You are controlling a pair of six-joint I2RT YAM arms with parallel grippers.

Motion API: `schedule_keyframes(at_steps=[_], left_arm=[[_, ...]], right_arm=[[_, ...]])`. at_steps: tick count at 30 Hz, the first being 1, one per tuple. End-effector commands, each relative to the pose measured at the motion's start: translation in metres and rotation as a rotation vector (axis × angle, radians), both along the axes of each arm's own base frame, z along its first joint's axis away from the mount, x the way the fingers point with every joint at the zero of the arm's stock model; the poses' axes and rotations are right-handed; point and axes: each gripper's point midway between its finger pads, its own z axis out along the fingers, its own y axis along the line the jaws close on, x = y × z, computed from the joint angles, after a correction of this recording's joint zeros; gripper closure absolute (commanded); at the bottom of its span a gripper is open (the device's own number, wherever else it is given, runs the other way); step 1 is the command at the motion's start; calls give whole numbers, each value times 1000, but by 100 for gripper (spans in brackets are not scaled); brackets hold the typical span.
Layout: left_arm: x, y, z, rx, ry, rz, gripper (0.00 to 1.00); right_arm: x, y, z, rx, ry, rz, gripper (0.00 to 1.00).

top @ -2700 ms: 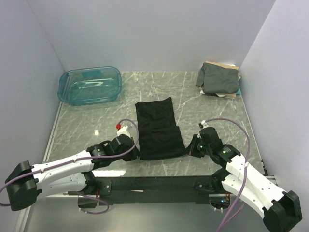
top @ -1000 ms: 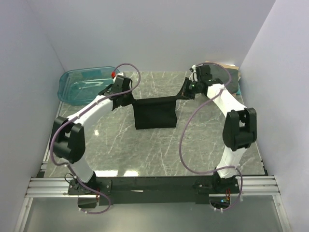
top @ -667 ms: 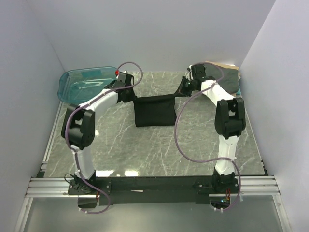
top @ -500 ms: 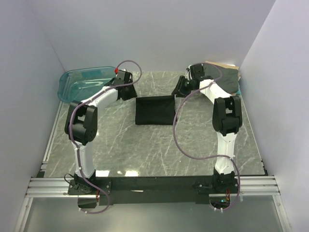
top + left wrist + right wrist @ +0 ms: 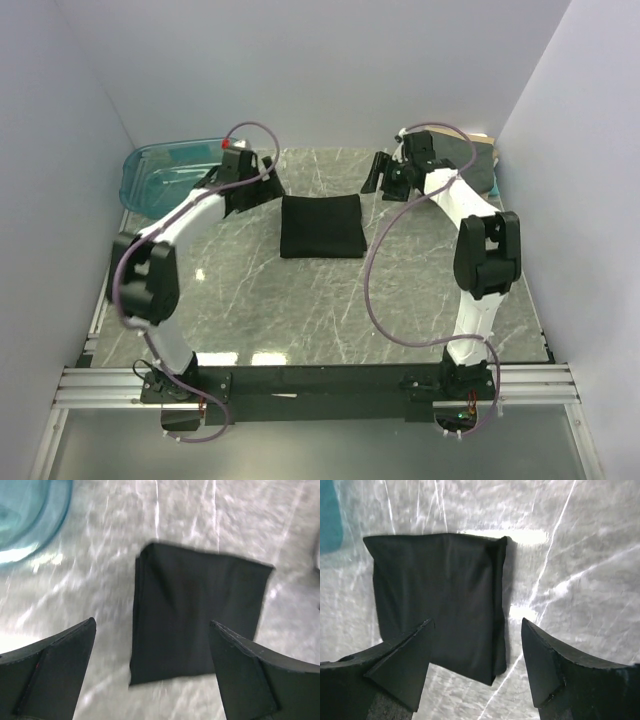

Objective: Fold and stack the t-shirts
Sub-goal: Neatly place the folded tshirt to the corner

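So the black t-shirt [image 5: 320, 225] is lying on the marble table [image 5: 300, 310] as a neat little square, roughly mid-table toward the back, with the teal bin [image 5: 165, 175] off to its left and the pile of other shirts [image 5: 487, 165] sitting in the far right corner, partly hidden behind the right arm. The left gripper [image 5: 152, 627] and the right gripper [image 5: 477, 624] are both hovering just off the shirt's two sides, fingers spread wide, pinching nothing at all. To me it's looking like the folding part is done and the stacking part is what's coming up. If I were driving this, I'd be aiming each gripper at the thick side edges where the layers are bunching up, and getting the lower finger under the whole bundle, not just the top layer, or it's going to unfold on the way. Then I'd be lifting both sides level and together, keeping a bit of tension across the middle so it isn't sagging, and setting it squarely on that corner pile.
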Motion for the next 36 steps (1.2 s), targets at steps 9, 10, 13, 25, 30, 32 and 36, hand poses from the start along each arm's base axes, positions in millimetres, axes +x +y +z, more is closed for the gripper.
schedule_keyframes(at_steps=[9,10,13,25,30,32,36], left_arm=[[-102,39,68,-119,-184,109,1],[-116,46,74,-131,-214,120,0],[-140,59,94,-169,-284,166,1],[-184,108,103,-217,-388,395,1],[-185,114,106,-223,-401,432,1],[-183,114,104,-215,-399,434,1],[-181,114,103,-198,-395,432,1]], right_arm=[[-31,30,-38,-204,19,78,25],[-31,30,-47,-215,36,76,25],[-31,31,-60,-257,64,65,27],[-39,41,-116,-317,178,97,43],[-42,50,-130,-364,198,136,51],[-42,51,-132,-390,204,152,56],[-38,49,-130,-438,185,174,81]])
